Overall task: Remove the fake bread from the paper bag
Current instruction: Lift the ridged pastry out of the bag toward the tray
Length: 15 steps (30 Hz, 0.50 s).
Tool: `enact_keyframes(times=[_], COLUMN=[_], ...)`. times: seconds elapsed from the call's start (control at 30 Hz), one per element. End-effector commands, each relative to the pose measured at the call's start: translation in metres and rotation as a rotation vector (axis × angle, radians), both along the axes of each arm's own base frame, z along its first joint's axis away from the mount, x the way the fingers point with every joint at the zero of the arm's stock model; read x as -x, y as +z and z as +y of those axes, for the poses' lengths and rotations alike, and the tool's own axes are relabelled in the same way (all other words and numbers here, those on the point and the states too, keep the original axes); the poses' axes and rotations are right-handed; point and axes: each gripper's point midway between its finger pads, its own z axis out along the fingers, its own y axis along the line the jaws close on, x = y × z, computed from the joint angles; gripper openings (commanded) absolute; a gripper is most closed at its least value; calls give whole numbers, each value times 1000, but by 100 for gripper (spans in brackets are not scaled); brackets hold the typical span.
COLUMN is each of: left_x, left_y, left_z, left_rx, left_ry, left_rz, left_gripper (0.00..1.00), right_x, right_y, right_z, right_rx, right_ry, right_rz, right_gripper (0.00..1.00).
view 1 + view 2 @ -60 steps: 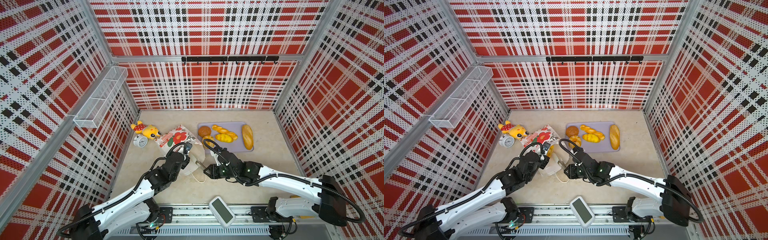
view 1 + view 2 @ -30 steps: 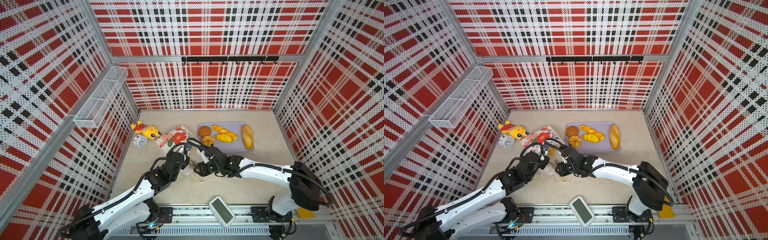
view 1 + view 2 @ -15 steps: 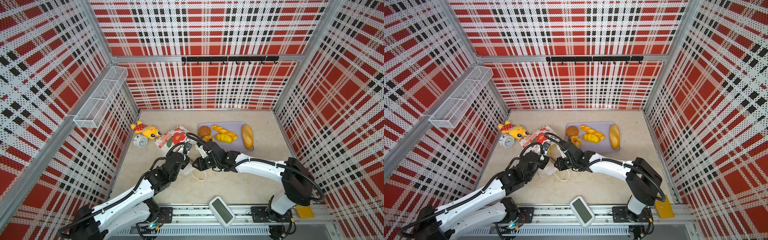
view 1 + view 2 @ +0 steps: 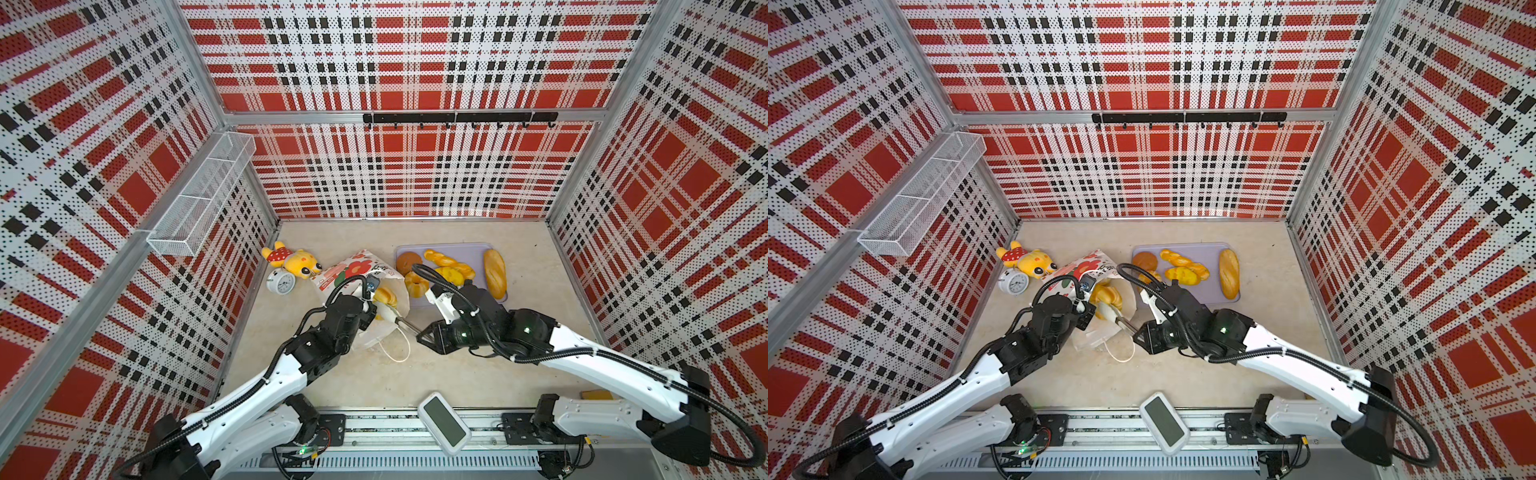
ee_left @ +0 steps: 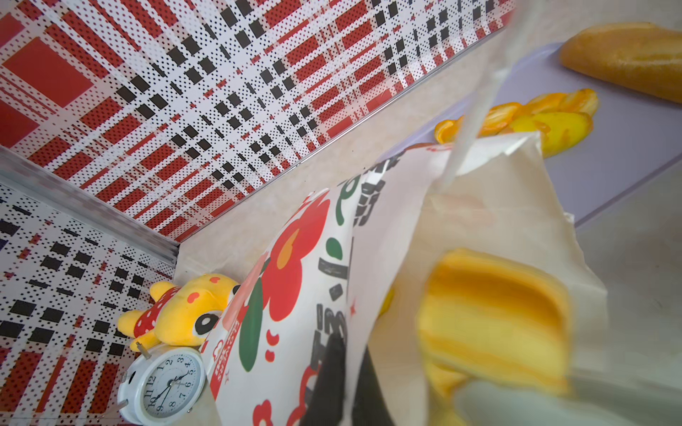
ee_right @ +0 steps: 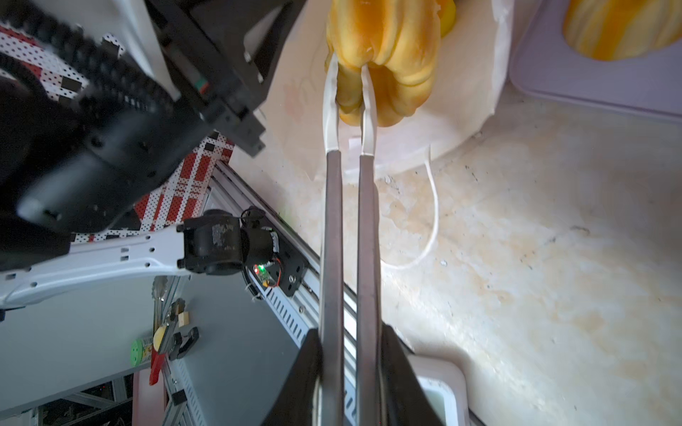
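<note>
The white paper bag (image 4: 353,270) (image 4: 1084,266) with red flowers lies tilted on the table, its mouth toward the front. My left gripper (image 4: 370,309) (image 4: 1086,309) (image 5: 350,387) is shut on the bag's rim (image 5: 295,295), one finger on each side of the paper. My right gripper (image 4: 422,336) (image 4: 1138,334) (image 6: 348,369) is shut on metal tongs (image 6: 348,221) (image 4: 405,323). The tongs' white tips pinch a golden ridged piece of fake bread (image 6: 391,55) (image 4: 385,296) (image 4: 1106,296) (image 5: 491,317) in the bag's mouth. More fake bread lies on the lilac tray (image 4: 469,251): a brown bun (image 4: 409,262), a twisted stick (image 4: 440,258) and a baguette (image 4: 494,273).
A yellow plush toy (image 4: 291,262) and a white alarm clock (image 4: 281,282) sit left of the bag. The bag's cord handle (image 4: 399,345) trails on the table. A white device (image 4: 442,422) rests at the front edge. A wire basket (image 4: 199,199) hangs on the left wall.
My right gripper pushed the tongs into the bag's mouth, squeezed them on a bread piece, then drew back slightly to the right. The left gripper has kept its hold on the bag.
</note>
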Motion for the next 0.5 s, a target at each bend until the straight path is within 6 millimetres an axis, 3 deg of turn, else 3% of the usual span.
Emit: enact_keyframes(times=[0.0, 0.27, 0.47], left_x=[-4, -4, -2], left_y=[16, 8, 8], left_z=[0, 1, 2], left_rx=[46, 49, 75], left_ry=[-6, -1, 6], left_rz=[-20, -7, -4], left_gripper=[0, 0, 0], right_x=[8, -1, -31], right_y=[9, 56, 45], right_z=[-32, -93, -135], right_rx=[44, 137, 236], right_ry=[-68, -168, -184], right_rz=[2, -88, -8], right_gripper=[0, 0, 0])
